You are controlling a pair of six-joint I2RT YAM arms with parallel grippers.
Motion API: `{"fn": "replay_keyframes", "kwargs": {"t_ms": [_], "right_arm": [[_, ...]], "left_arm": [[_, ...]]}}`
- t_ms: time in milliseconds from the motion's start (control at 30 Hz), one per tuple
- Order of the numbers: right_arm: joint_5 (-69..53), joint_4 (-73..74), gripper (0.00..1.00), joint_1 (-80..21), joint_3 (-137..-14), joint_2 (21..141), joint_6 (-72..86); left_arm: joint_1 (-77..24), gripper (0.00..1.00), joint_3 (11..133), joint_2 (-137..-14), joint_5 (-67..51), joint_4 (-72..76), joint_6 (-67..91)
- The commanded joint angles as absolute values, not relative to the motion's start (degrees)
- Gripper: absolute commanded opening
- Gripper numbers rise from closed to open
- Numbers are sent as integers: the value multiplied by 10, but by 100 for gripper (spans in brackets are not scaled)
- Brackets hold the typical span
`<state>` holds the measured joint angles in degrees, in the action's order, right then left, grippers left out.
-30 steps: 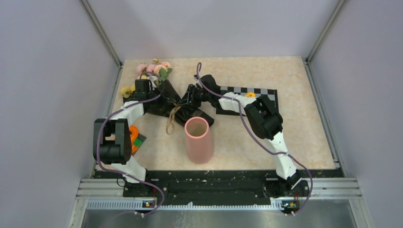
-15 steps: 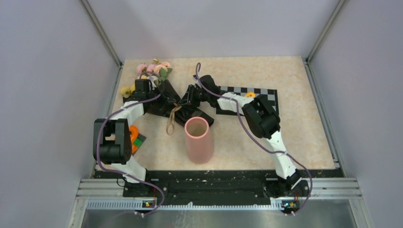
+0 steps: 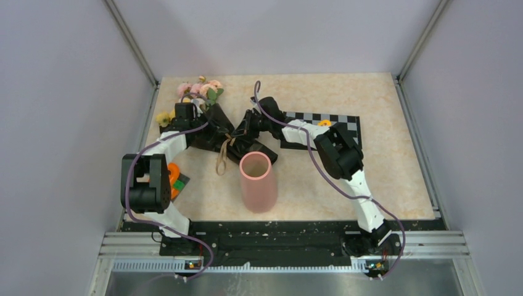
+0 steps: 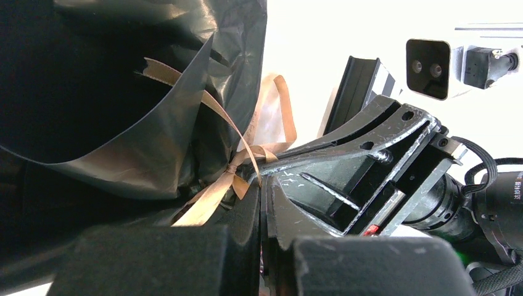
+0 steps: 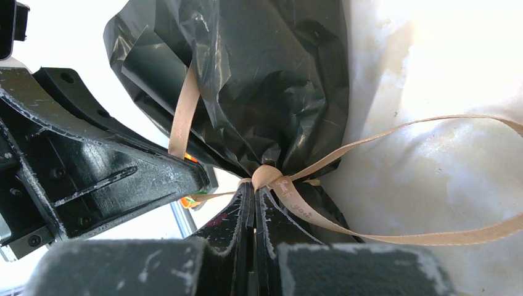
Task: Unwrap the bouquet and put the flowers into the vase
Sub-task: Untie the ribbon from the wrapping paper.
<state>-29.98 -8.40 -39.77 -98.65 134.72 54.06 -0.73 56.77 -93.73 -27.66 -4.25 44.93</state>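
On the beige marbled bench, boxed in by plain pale walls, the bouquet lies at the far left, its flowers toward the back corner. The vase stands upright nearer the front, just beside the black wrapping. A checkered mat lies to the right. The right tool is fully closed, pinching the tan ribbon at its knot. The left tool is closed too, tips beside that knot — whether it grips anything I cannot tell.
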Motion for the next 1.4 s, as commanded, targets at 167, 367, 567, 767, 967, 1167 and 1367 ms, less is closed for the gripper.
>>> {"fn": "replay_keyframes", "kwargs": {"t_ms": [167,367,567,767,967,1167,1367], "right_arm": [[-297,-85,0,-402,-1001,1322,511],[-284,-75,0,-403,-990,1305,482],[-284,-80,0,-403,-972,1288,452],[-270,-71,0,-403,-956,1268,426],[-220,-34,0,-403,-945,1232,369],[-201,-13,0,-403,-929,1209,327],[-194,-14,0,-403,-911,1198,312]], "left_arm": [[-4,0,567,-907,-264,-34,427],[-4,0,569,-901,-259,-44,415],[-4,0,583,-896,-237,-84,380],[-4,0,585,-885,-241,-97,365],[-4,0,596,-885,-270,-98,371],[-4,0,597,-872,-263,-105,363],[-4,0,592,-867,-249,-113,353]]}}
